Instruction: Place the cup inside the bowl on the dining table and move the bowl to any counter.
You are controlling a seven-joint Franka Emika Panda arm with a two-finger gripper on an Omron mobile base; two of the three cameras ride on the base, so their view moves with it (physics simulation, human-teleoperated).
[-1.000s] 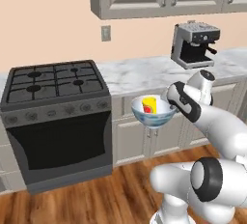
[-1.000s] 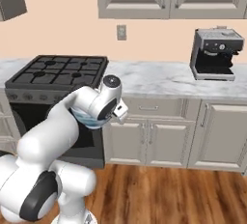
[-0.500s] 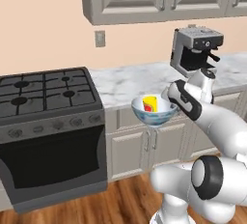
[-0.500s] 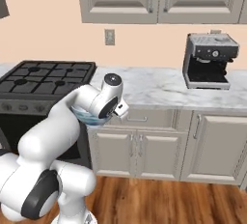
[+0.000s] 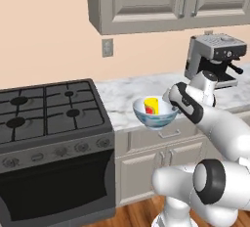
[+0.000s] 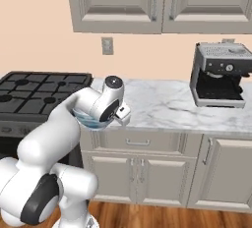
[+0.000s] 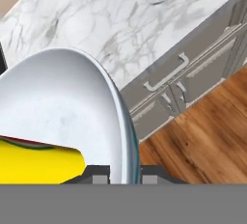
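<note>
The bowl [image 5: 155, 116], white inside and bluish-grey outside, hangs in the air at the front edge of the counter [image 5: 128, 93]. Inside it stands the small yellow cup [image 5: 152, 106] with its red patch. My gripper [image 5: 172, 104] is shut on the bowl's right rim. In the hand view the bowl [image 7: 62, 107] rises from between the two fingertips of the gripper [image 7: 125, 172], and the cup [image 7: 38, 162] lies low at the left. From the right base view the bowl [image 6: 88, 120] peeks out behind the hand, over the counter [image 6: 162, 105].
A black gas stove [image 5: 49, 108] adjoins the counter on the left. A coffee machine [image 5: 215, 57] stands on the counter at the right, under wall cabinets [image 5: 166, 1]. Drawers and doors [image 6: 147, 173] front the counter above a wooden floor [image 7: 202, 131].
The whole scene has shifted and grown as the base drove nearer the counter. The bowl with the cup stays in the gripper, now over the counter's front edge.
</note>
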